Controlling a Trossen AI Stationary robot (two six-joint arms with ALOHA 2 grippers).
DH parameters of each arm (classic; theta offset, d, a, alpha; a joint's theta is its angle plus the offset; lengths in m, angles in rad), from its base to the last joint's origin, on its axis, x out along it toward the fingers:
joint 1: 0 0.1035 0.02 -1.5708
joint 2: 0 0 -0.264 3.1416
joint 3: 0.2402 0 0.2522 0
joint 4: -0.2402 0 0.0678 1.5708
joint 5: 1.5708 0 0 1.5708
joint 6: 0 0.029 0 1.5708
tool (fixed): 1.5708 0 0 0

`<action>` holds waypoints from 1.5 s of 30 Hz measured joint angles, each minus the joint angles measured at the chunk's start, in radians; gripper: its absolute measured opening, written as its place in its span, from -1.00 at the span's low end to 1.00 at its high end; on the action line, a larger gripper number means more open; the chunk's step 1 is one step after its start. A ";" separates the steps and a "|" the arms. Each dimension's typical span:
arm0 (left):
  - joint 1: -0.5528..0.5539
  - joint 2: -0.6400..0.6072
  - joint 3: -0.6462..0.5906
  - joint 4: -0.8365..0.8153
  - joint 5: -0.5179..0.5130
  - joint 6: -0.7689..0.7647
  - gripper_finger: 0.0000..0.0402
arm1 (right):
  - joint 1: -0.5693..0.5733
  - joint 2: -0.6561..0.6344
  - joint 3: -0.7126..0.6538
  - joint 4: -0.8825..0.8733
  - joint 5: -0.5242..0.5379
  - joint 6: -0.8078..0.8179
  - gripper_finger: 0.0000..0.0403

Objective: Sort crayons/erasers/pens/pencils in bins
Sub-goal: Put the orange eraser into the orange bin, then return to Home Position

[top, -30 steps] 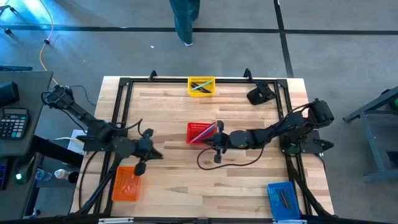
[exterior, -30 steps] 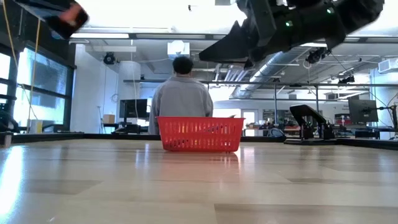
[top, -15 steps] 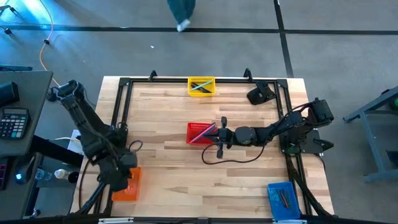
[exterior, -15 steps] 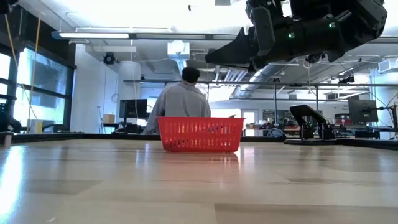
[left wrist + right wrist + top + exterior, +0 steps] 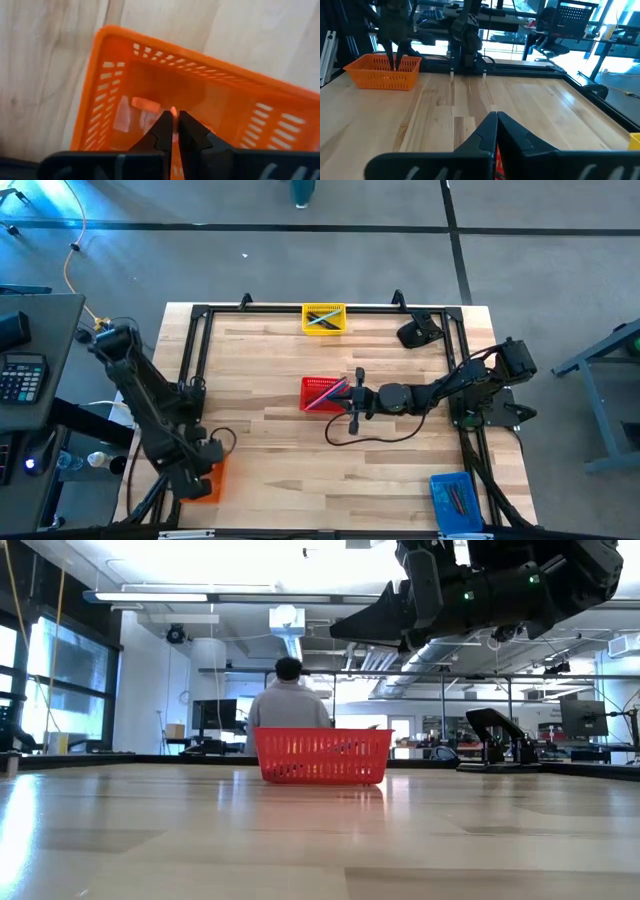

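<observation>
My left gripper (image 5: 173, 117) points down into the orange bin (image 5: 203, 477) at the near left and is shut on a tiny orange-pink eraser (image 5: 173, 111). Another eraser (image 5: 145, 104) lies on the bin's floor. The right wrist view shows this bin (image 5: 382, 71) with my left gripper (image 5: 396, 62) in it. My right gripper (image 5: 496, 120) is shut and hovers at the right rim of the red bin (image 5: 322, 393), which holds pink and blue sticks. The yellow bin (image 5: 323, 318) holds a teal pencil and black items. The blue bin (image 5: 455, 500) holds dark pens. My left gripper pinches the eraser (image 5: 173, 111) between its two fingertips, only at their free ends. The fingers come from above, pointing down inside the orange bin's walls. I cannot tell whether the eraser touches the bin's floor.
A black cable (image 5: 385, 435) loops in the air from my right arm. A dark device (image 5: 418, 332) sits at the far right corner. In the low view a person (image 5: 290, 705) stands beyond the table, behind the red bin (image 5: 322, 755).
My left gripper has swung from the table's middle left toward the near left corner and gone down into the orange bin, staying shut on the eraser. My right gripper shifted slightly toward the right edge, then kept still.
</observation>
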 joint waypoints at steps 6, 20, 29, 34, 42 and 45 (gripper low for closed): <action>0.015 0.081 0.000 0.021 0.076 0.045 -1.00 | 0.000 0.000 0.000 0.000 0.000 0.001 -0.99; 0.015 0.121 0.000 0.029 0.112 0.066 -0.70 | 0.000 0.000 0.000 -0.003 0.000 0.000 -0.99; 0.028 0.120 0.052 -0.055 0.249 0.197 -0.46 | 0.000 0.000 0.000 -0.011 0.000 0.000 -0.99; 0.074 0.071 0.126 -0.099 0.265 0.379 -0.54 | 0.000 0.000 0.001 -0.013 -0.001 0.000 -0.99; 0.275 -0.107 0.145 -0.031 0.173 0.664 -0.93 | 0.000 0.000 0.001 -0.016 -0.062 0.000 -0.99; 0.380 -0.157 0.120 0.081 0.118 0.811 -0.98 | 0.000 0.000 0.001 -0.010 -0.079 -0.006 -0.99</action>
